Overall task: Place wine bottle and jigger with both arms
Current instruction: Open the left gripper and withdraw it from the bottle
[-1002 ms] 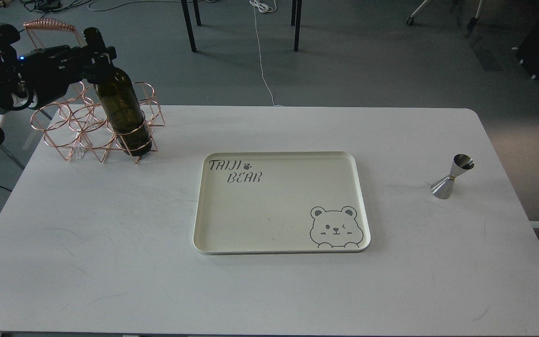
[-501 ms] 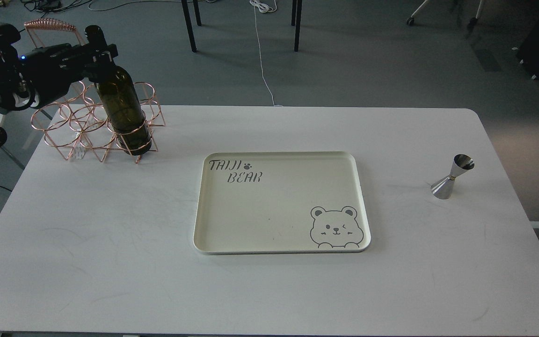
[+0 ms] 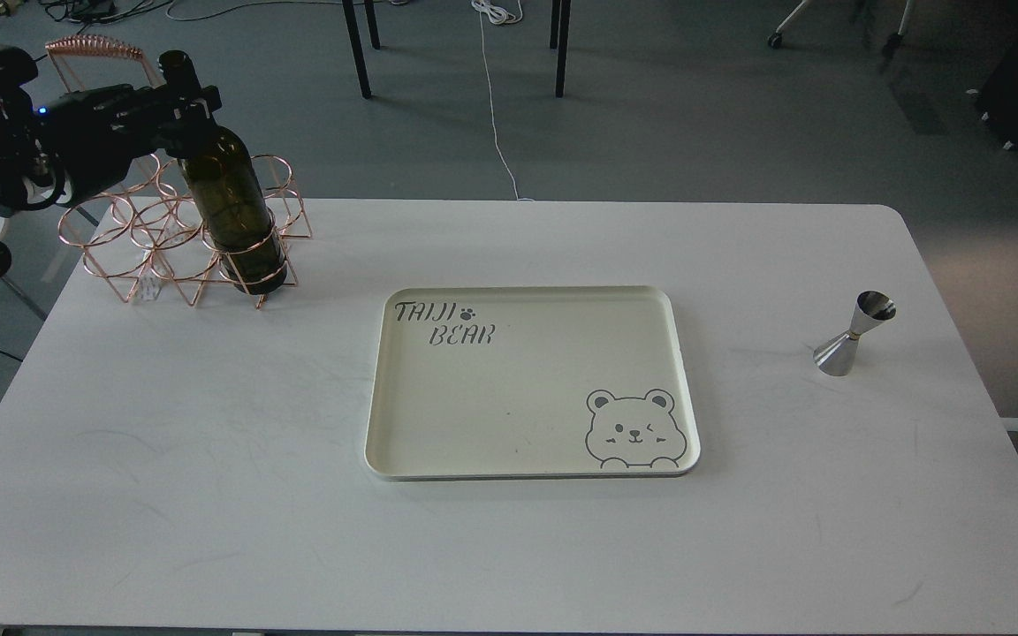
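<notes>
In the upper left of the frame, the left tool [image 3: 184, 104] is clamped on the neck of the wine bottle [image 3: 231, 201], whose base sits in a ring of the copper wire rack [image 3: 133, 243]. Compared with half a second ago, bottle and tool have barely shifted. The cream bear tray [image 3: 527, 389] lies mid-counter [image 3: 208, 495]. The jigger [image 3: 854, 336] stands untouched at the right. The right tool is out of frame.

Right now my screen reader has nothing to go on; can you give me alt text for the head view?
The left gripper clamps the neck of the wine bottle, which stands in a copper wire rack at the white table's far left. A cream bear-print tray sits mid-table, the jigger alone at right; no right arm shows.
</notes>
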